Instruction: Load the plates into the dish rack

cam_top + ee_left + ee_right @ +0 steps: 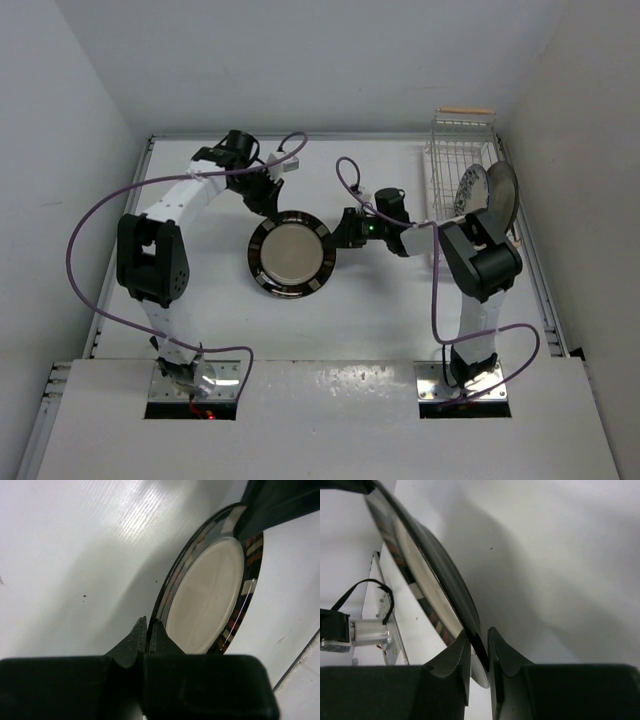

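At the centre of the surface [380,310], my left hand [270,218] and right hand [336,240] each pinch opposite rims of the dark-rimmed plate [290,254], apparently to pass it toward the dish rack [452,150], far right.

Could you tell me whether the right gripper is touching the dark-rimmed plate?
Touching. The right wrist view shows the right gripper closed on the dark-rimmed plate, its rim pinched between the two fingers.

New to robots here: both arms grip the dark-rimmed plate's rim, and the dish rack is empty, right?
No, the dish rack is not empty: the top external view shows the floral plate and the grey-rimmed plate standing in it. The left end effector and right end effector do grip the dark-rimmed plate by its rim.
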